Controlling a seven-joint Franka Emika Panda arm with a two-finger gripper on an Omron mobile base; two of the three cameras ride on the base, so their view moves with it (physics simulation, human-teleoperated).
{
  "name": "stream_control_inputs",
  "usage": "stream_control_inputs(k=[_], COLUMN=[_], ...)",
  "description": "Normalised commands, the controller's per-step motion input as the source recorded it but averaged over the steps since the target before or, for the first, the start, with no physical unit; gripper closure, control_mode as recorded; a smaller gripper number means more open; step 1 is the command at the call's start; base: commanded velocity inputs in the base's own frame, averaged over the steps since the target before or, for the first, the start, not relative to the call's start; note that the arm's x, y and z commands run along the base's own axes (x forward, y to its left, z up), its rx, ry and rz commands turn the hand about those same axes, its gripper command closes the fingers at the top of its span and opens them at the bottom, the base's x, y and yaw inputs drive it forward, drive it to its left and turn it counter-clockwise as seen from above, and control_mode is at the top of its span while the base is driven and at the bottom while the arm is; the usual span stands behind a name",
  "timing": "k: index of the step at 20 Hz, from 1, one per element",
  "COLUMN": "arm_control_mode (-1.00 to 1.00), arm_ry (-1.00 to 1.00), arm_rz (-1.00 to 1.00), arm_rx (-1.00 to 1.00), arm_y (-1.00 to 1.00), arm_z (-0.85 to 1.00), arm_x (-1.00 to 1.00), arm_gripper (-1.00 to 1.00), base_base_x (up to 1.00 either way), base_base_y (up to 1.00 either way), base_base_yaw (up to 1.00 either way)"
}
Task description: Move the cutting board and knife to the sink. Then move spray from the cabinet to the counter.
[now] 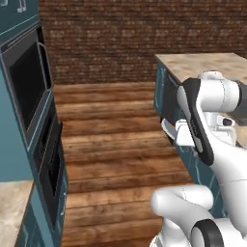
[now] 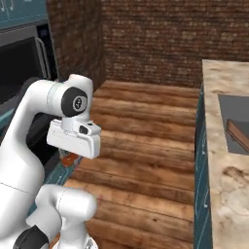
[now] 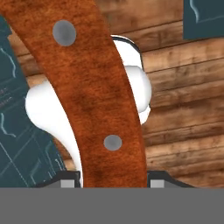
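Note:
The knife's reddish-brown handle [image 3: 94, 100], with two grey rivets, rises between my fingertips in the hand view; its blade is out of frame. My gripper [image 3: 113, 181] is shut on the knife. From the right base, the gripper [image 2: 68, 154] hangs under the white hand above the floor, a bit of the knife [image 2: 72, 160] poking out below. The cutting board [image 2: 238, 135] lies in the grey sink [image 2: 228, 109], set in the beige counter [image 2: 221, 185] to the right, well away from the gripper. The spray and the cabinet are out of view.
A tall teal unit with a built-in oven [image 1: 29, 87] stands on the left. Wooden floor [image 2: 146, 146] stretches to a brick wall [image 1: 120, 38]. The island counter [image 1: 207, 65] lies to the right and another counter corner [image 1: 9, 207] at lower left.

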Motion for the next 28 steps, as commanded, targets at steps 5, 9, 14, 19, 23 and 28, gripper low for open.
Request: stream_control_inputs(k=[5, 9, 14, 19, 23, 28], arm_control_mode=[1.00, 1.00, 1.00, 1.00, 1.00, 1.00], arm_ry=[0.00, 0.00, 0.00, 0.00, 0.00, 0.00], arm_rz=[0.00, 0.00, 0.00, 0.00, 0.00, 0.00], arm_rx=[0.00, 0.00, 0.00, 0.00, 0.00, 0.00], arm_y=[0.00, 0.00, 0.00, 0.00, 0.00, 0.00], arm_z=[0.00, 0.00, 0.00, 0.00, 0.00, 0.00], arm_x=[0.00, 0.00, 0.00, 0.00, 0.00, 0.00], arm_gripper=[1.00, 1.00, 1.00, 1.00, 1.00, 1.00], base_base_x=[1.00, 1.00, 0.89, 0.52, 0.36, 0.67], base_base_y=[0.10, 0.05, 0.10, 0.14, 0.22, 0.59], base_base_yaw=[-0.45, -0.52, -0.60, -0.72, -0.79, -0.68])
